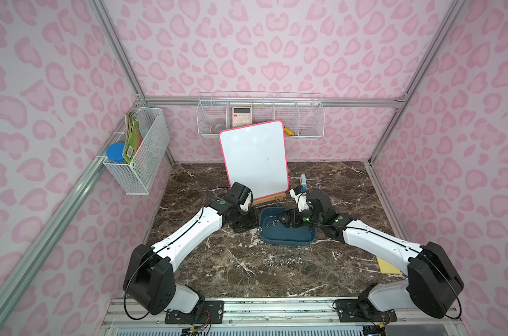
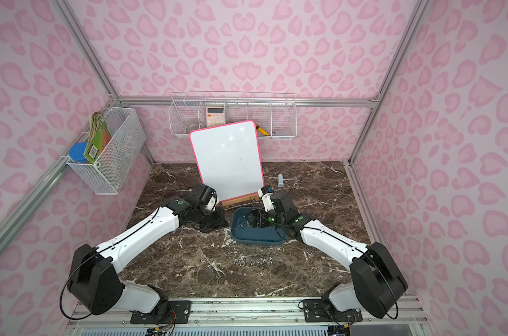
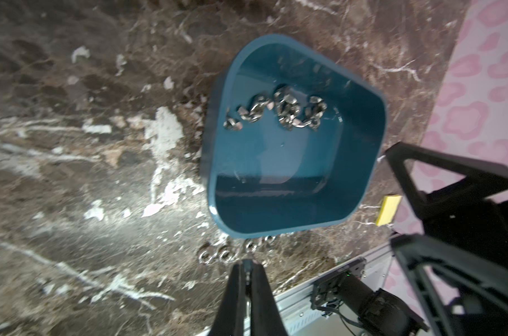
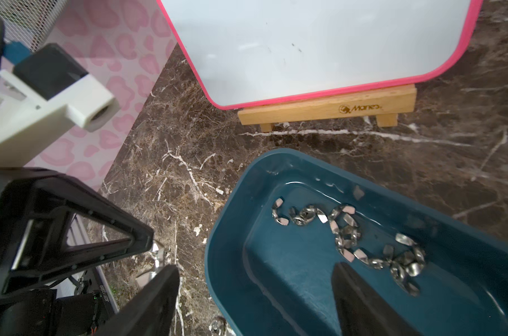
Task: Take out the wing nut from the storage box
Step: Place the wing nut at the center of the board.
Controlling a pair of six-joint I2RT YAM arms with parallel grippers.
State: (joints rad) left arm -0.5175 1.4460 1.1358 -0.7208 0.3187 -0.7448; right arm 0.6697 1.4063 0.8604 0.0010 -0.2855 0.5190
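Note:
The dark teal storage box (image 1: 290,237) (image 2: 261,237) sits mid-table with a cluster of silver wing nuts (image 3: 281,110) (image 4: 348,235) along one side of its floor. My right gripper (image 4: 255,267) (image 1: 286,219) hangs open over the box's left end; one finger is above the floor inside and the other is outside the rim (image 4: 217,241). It holds nothing. My left gripper (image 3: 248,263) (image 1: 257,230) is shut just left of the box, and a small shiny wing nut (image 4: 157,252) shows at its tip. Several more nuts (image 1: 281,261) (image 3: 226,254) lie in a row in front of the box.
A pink-edged whiteboard (image 1: 254,160) on a wooden easel (image 4: 328,109) stands right behind the box. A yellow pad (image 1: 388,266) lies under the right arm and a small grey piece (image 1: 303,180) lies behind it. White wire baskets (image 1: 261,119) (image 1: 139,151) hang on the walls.

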